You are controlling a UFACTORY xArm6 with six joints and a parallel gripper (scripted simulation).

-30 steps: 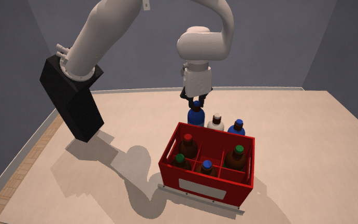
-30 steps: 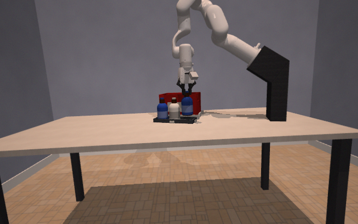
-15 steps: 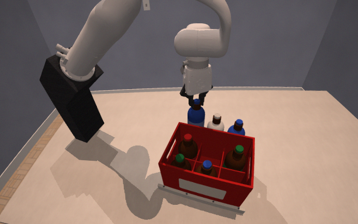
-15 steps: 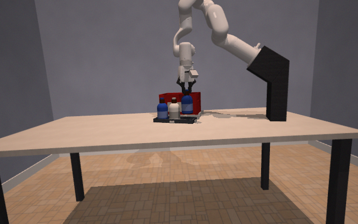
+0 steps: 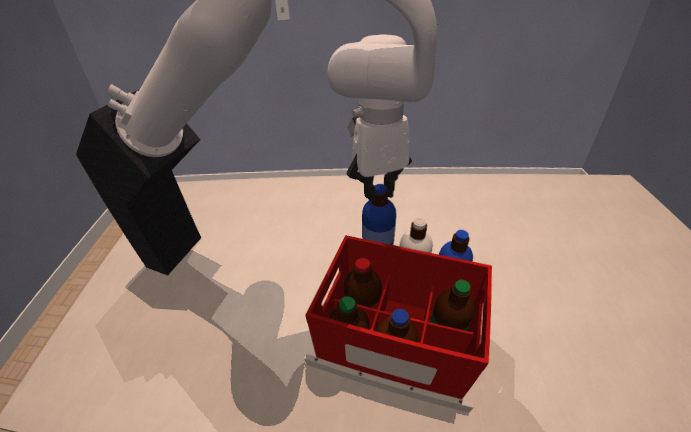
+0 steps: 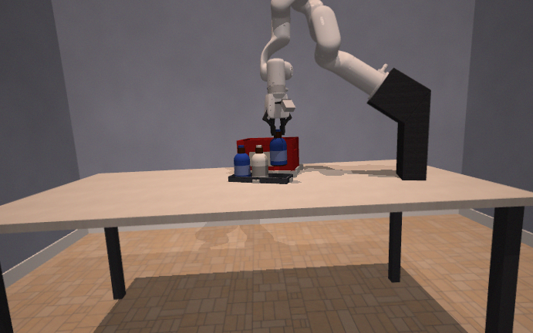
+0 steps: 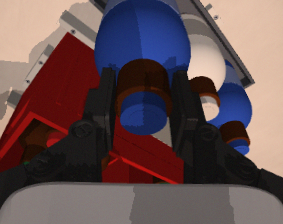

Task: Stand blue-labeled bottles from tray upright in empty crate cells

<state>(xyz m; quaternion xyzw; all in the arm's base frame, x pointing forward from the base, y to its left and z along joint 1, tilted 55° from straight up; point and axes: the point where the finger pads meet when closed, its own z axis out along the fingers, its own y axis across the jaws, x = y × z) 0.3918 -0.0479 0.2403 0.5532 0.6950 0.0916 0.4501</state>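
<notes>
My gripper (image 5: 379, 189) (image 6: 278, 131) (image 7: 143, 87) is shut on the neck of a blue-labeled bottle (image 5: 378, 220) (image 6: 278, 152) (image 7: 141, 36). The bottle hangs upright, a little above the dark tray (image 6: 276, 179), just behind the red crate (image 5: 471, 370) (image 6: 292, 153) (image 7: 65, 96). On the tray stand a white-labeled bottle (image 5: 416, 239) (image 6: 259, 163) (image 7: 205, 56) and another blue-labeled bottle (image 5: 456, 248) (image 6: 241, 163) (image 7: 234, 106). The crate holds several brown bottles: red cap (image 5: 362, 282), green cap (image 5: 346, 308), blue cap (image 5: 400, 322), green cap (image 5: 460, 303). Its back middle and front right cells look empty.
The arm's black base block (image 5: 138, 204) (image 6: 410, 136) stands on the table left of the crate in the top view. A grey strip (image 5: 390, 384) lies along the crate's front foot. The tray is hidden behind the crate in the top view.
</notes>
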